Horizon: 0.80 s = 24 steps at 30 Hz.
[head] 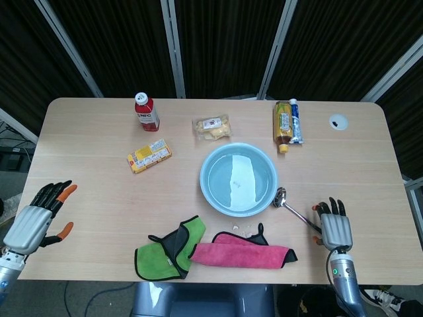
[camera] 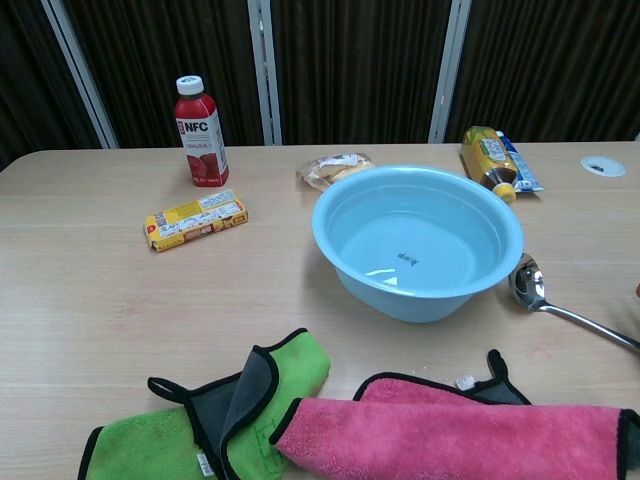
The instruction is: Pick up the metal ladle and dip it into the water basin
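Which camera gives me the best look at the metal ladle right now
The head view. It shows the metal ladle whole, bowl beside the water basin, handle running back to the right hand at its end. The chest view shows the ladle's bowl large and sharp, but the handle runs out of frame, and the hand is barely visible.

Pale wood-grain table [head: 92, 191] with rounded corners. On it: red NFC juice bottle [head: 146, 111], yellow snack box [head: 149, 156], clear bread packet [head: 211, 127], amber tea bottle [head: 283, 123], light-blue water basin [head: 238, 179], metal ladle [head: 295, 211], green cloth [head: 168, 249], pink cloth [head: 241, 253].
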{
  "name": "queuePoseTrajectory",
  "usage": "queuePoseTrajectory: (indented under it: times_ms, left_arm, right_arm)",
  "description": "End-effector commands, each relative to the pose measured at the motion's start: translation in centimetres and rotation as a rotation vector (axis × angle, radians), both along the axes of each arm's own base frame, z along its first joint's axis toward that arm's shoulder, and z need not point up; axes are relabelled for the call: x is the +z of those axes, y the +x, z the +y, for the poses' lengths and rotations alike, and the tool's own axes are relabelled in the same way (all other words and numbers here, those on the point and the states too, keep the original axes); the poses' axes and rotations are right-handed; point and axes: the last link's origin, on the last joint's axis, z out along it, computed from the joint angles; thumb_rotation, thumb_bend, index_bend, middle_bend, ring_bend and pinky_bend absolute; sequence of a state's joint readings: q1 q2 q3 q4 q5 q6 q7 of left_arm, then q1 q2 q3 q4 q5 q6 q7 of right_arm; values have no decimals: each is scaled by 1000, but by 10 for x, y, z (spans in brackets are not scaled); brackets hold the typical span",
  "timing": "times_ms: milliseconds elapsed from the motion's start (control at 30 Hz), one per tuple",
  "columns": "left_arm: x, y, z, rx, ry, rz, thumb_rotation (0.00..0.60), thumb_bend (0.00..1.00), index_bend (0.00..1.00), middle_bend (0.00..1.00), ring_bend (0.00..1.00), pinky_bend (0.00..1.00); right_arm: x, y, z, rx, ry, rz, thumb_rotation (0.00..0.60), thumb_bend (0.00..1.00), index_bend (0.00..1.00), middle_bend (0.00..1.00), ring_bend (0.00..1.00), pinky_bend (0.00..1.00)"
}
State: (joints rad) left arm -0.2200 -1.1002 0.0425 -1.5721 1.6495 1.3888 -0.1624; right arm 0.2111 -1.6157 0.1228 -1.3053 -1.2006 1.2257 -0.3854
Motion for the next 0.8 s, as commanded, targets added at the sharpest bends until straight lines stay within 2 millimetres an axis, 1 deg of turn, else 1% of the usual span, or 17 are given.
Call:
queuePoseTrajectory:
  times_ms: [33, 233, 533, 800]
  left_arm:
    - [0, 0, 1, 0, 1, 1, 600, 389, 0, 0, 0, 0]
    - [0, -2, 2, 9, 8, 7, 600, 390, 0, 0, 0, 0]
    - [-4, -2, 4, 12, -7, 17, 600, 390, 0, 0, 0, 0]
    - [-6, -2, 5, 14, -18, 23, 600, 388, 0, 0, 0, 0]
  right_arm:
    - [-3, 0, -3, 11, -10, -34, 600, 32, 275, 201, 0, 0]
    - [-4, -6, -7, 29, -61, -89, 600, 32, 278, 201, 0, 0]
    - [-1, -14, 0, 55, -136, -158, 600, 33, 283, 204, 0, 0]
    - [-2, -28, 7, 31, -158, -180, 600, 32, 286, 206, 0, 0]
